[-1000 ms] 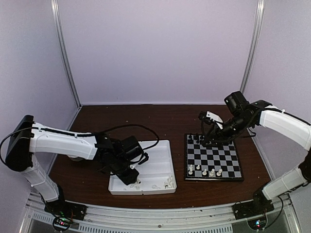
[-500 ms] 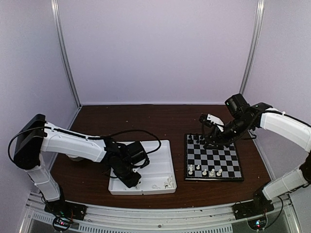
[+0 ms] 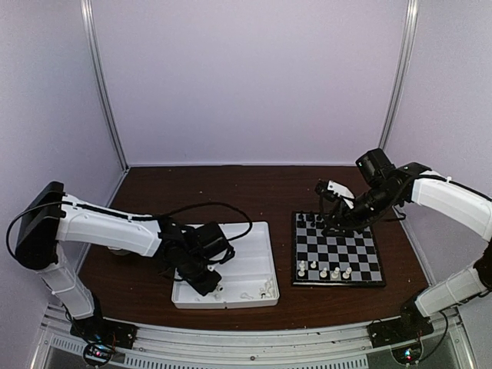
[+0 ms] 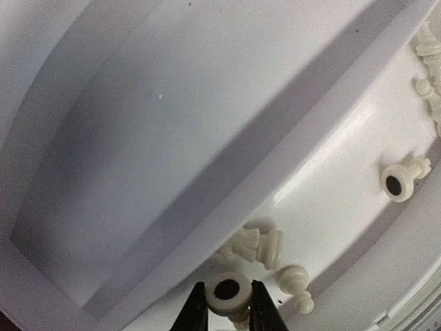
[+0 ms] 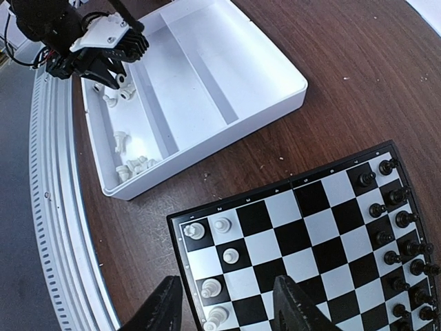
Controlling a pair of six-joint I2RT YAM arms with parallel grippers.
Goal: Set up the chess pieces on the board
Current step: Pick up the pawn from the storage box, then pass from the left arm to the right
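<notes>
The chessboard lies at the right, and also shows in the right wrist view. Several white pieces stand on its near rows and black pieces fill its far rows. My left gripper is down in the white tray's near compartment, shut on a white piece seen base-on between the fingers. It also shows in the top view. More loose white pieces lie beside it. My right gripper is open and empty above the board; in the top view it hovers over the far rows.
The white three-compartment tray sits left of the board, with white pieces in its near compartment. Its other two compartments look empty. Brown table surrounds both. A metal rail runs along the near edge.
My left arm has shifted slightly over the tray's near compartment, its gripper staying low there. The right arm has hardly moved above the board.
</notes>
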